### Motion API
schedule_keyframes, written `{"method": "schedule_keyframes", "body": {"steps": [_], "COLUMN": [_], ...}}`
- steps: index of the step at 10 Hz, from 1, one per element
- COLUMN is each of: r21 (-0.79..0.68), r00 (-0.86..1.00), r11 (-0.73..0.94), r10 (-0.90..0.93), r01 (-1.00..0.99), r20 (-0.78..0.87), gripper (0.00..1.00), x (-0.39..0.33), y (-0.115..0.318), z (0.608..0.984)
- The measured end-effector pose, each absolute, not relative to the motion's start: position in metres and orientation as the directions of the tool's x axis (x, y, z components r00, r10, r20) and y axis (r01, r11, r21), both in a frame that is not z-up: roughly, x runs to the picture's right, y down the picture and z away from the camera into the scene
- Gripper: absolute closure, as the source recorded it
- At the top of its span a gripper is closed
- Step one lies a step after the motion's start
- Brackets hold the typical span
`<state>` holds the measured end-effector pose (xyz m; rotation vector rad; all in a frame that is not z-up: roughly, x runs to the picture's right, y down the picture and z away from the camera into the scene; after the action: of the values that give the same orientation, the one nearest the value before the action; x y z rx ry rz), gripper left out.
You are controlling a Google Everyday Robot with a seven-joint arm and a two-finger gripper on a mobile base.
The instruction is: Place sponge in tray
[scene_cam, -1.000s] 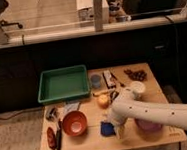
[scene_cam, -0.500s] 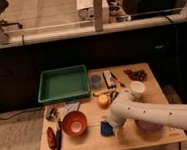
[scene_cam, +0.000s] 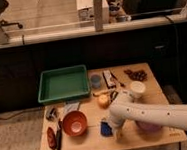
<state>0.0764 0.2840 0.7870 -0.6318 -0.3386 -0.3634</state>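
Sponge: dark blue, lying flat on the tabletop near the front edge, just right of the orange bowl. Outside the tray and well apart from it.

Hand at the end of the white arm, down low at the sponge's right edge, touching or almost touching; cannot tell which. Partly open; cannot tell whether gripping anything.

Arm reaching in from the right across the front of the tabletop, covering part of the purple bowl.

Green tray at the back left of the tabletop, shallow, with a raised rim. Light-blue cup just beside the tray's right side. Round yellow-orange thing between that cup and the sponge, near the middle. White cup toward the right, with a dark cluster behind it, too blurred to name. Red and dark utensils along the left edge, left of the orange bowl.
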Motion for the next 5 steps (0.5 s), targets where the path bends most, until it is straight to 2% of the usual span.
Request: {"method": "schedule_keyframes", "body": {"steps": [2,5], "r21": [-0.503,-0.5], "r00": [0.882,0.887], "r11": [0.75,0.76], "r10": [-0.227,-0.214], "r01": [0.429,0.415], "r20": [0.413,0.41], "gripper": [0.42,0.61], "x": [0.0768,0.0726], "y": [0.2854,0.288], "z": [0.7865,0.7846]}}
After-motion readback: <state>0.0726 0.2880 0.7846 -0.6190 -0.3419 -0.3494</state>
